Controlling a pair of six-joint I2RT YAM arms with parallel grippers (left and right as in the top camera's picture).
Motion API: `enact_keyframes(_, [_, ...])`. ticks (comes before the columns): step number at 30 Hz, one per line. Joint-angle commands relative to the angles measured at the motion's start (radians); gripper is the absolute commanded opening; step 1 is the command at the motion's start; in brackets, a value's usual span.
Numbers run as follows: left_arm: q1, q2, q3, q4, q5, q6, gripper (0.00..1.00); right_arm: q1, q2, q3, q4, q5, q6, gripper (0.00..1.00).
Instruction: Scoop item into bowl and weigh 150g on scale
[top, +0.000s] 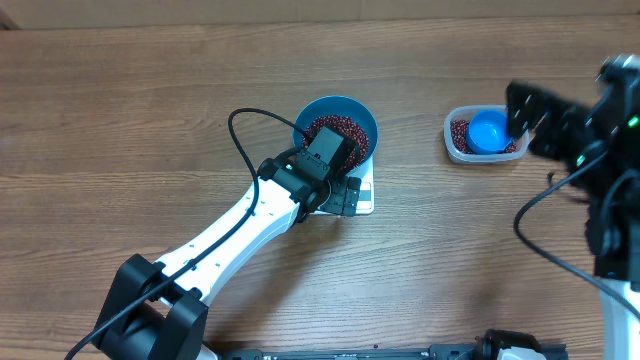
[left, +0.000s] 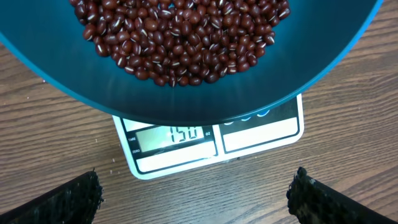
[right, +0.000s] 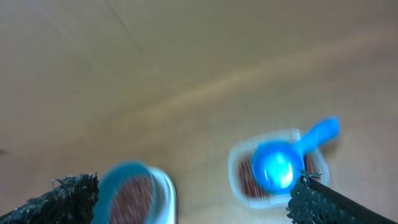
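The bright blue bowl (top: 365, 120) stands on the white scale (top: 364, 200) and holds a heap of dark red-brown beans (top: 338, 126). In the left wrist view the beans (left: 180, 37) cover only the bowl's bottom, and the scale (left: 249, 140) shows 150 on its display. My left gripper (top: 335, 185) hovers over the scale's near edge, open (left: 196, 199), nothing between its fingers (left: 74, 199). My right gripper (top: 535, 120) is raised at the right, open (right: 193, 199) and empty. Its blurred view shows the bowl (right: 127, 193) and the scale (right: 166, 193).
A clear plastic tub (top: 455, 140) with more beans stands at the right, and a small blue scoop (top: 489, 130) lies in it. The right wrist view shows both the tub (right: 239, 177) and the scoop (right: 280, 165). A black cable (top: 240, 140) loops off the left arm.
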Motion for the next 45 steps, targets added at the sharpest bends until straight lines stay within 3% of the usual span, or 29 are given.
enact_keyframes(1, [0.005,0.004,-0.005,0.002,-0.016,-0.021,0.99,-0.001,-0.05,-0.124,-0.031,0.002,0.001,1.0])
enact_keyframes(9, [0.005,0.004,-0.005,0.002,-0.016,-0.021,1.0,-0.001,-0.169,-0.412,-0.018,0.015,0.0,1.0])
enact_keyframes(16, [0.005,0.004,-0.005,0.002,-0.016,-0.021,0.99,0.087,-0.314,-0.768,0.464,0.022,0.0,1.0])
enact_keyframes(21, [0.005,0.004,-0.005,0.002,-0.016,-0.021,1.0,0.173,-0.401,-0.956,0.788,0.141,0.0,1.0])
enact_keyframes(25, [0.005,0.004,-0.005,0.002,-0.016,-0.021,0.99,0.188,-0.446,-1.05,0.936,0.179,0.0,1.0])
enact_keyframes(39, [0.005,0.004,-0.005,0.002,-0.016,-0.021,1.0,0.188,-0.648,-1.258,0.961,0.179,0.0,1.0])
enact_keyframes(45, [0.005,0.004,-0.005,0.002,-0.016,-0.021,0.99,0.187,-0.773,-1.263,0.753,0.179,0.001,1.0])
